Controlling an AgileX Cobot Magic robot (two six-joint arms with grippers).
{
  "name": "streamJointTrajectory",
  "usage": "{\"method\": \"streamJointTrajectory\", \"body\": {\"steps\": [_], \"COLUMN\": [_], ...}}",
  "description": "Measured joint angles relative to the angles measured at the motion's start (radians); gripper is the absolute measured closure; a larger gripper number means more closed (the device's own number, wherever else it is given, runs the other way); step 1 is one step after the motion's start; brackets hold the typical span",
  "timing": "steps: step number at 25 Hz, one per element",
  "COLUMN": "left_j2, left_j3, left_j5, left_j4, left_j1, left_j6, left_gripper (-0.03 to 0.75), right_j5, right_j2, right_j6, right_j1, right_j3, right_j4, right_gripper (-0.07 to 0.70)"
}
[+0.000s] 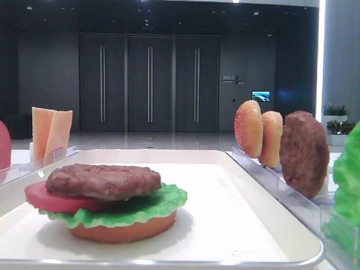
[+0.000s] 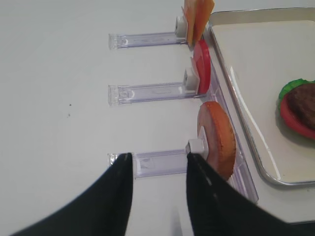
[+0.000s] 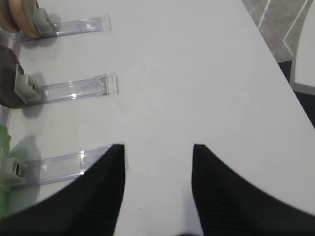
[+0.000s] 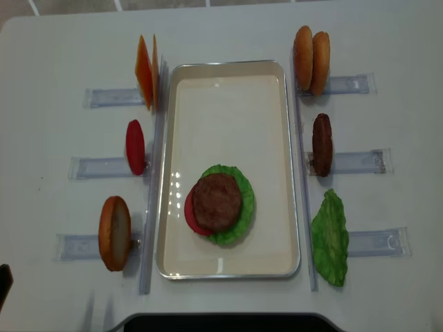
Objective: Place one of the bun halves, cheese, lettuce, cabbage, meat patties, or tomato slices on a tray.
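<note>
Black fingers of the right gripper are standing apart over bare table, gripping nothing; the left gripper is likewise parted and empty. Beyond, a meat patty is lying atop tomato and lettuce on the tray.

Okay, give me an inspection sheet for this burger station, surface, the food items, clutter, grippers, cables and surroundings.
Surface: white table, bare apart from the setup.
Job's things: tray holds a stack of bun base, lettuce, tomato slice and patty; spare items stand in clear racks on both sides.
Clutter: nothing seen.
Grippers: left gripper and right gripper open, empty, over the table.
Cables: nothing seen.
Surroundings: dark doors behind.
</note>
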Motion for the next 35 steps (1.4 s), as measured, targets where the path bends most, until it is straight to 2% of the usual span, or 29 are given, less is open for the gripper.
{"method": "streamJointTrajectory", "body": {"steps": [8, 35], "left_j2": [0.000, 0.000], "left_j3": [0.000, 0.000], "left_j5": [0.000, 0.000], "left_j4": [0.000, 0.000], "left_j1": [0.000, 0.000], "left_j6": [0.000, 0.000], "left_gripper": [0.433, 0.433], "right_j5": [-0.016, -0.018], "right_j2": [-0.073, -0.076], "right_j6": [-0.003, -0.005], "right_j1": [0.059, 0.060], "right_j3": [0.004, 0.004], "right_j4": [0.004, 0.021], "right_gripper": [0.334, 0.338]}}
